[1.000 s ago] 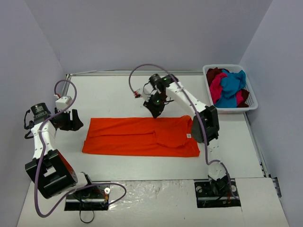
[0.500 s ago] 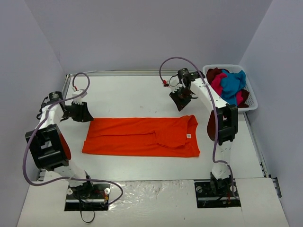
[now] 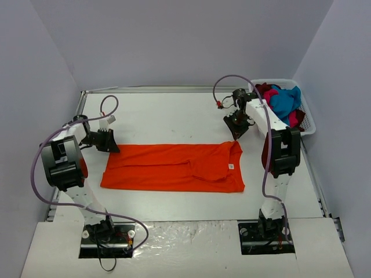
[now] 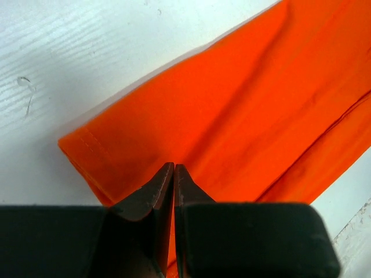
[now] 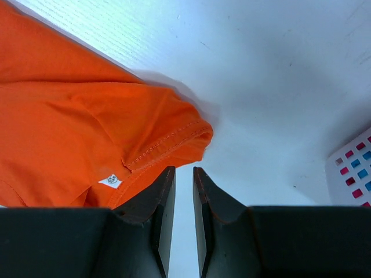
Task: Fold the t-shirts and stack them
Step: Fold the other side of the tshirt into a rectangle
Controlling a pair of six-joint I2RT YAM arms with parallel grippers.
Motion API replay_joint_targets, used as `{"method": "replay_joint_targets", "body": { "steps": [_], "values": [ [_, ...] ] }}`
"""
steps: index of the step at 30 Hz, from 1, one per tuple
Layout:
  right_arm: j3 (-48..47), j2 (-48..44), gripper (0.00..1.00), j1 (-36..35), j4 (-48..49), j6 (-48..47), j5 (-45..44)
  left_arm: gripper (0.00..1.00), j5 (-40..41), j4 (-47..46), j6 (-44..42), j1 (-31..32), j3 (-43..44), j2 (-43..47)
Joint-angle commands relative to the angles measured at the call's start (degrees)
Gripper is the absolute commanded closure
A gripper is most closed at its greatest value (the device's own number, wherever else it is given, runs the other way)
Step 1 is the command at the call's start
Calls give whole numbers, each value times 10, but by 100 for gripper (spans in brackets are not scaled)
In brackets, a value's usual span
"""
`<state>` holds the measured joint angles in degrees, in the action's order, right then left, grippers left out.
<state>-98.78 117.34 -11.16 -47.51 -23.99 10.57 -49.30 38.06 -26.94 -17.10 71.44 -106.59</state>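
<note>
The orange t-shirt [image 3: 174, 168] lies flat mid-table, folded into a long strip, its small white tag [image 3: 230, 166] showing near the right end. The other t-shirts [image 3: 279, 104], teal, magenta and dark red, sit heaped in the white basket [image 3: 307, 128] at the far right corner.

Now the left gripper [image 3: 109, 143]: it's down at the strip's far left corner. The wrist view has its fingertips pressed tight together right over the orange cloth, though whether any fabric is pinched can't be made out.

The right gripper [image 3: 236, 132] is just beyond the collar end, jaws a narrow slit apart with only bare white table [image 3: 174, 116] showing between them.
</note>
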Motion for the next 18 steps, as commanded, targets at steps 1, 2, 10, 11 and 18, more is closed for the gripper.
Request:
{"method": "replay_joint_targets", "body": {
  "steps": [1, 2, 10, 11, 18],
  "values": [
    [21, -42, 85, 4, -13, 7, -15, 96, -9, 6, 0, 8, 33, -13],
    [26, -42, 85, 4, -13, 6, -16, 96, -10, 5, 3, 10, 34, -16],
    [38, -27, 81, 9, -6, 26, 17, 96, 1, -14, 14, 22, 24, -29],
    [33, -24, 81, 10, -7, 32, 25, 96, 4, -18, 14, 24, 20, -27],
    [1, 5, 77, 30, -8, 74, 83, 96, 22, -34, 15, 32, 0, -18]
  ]
}}
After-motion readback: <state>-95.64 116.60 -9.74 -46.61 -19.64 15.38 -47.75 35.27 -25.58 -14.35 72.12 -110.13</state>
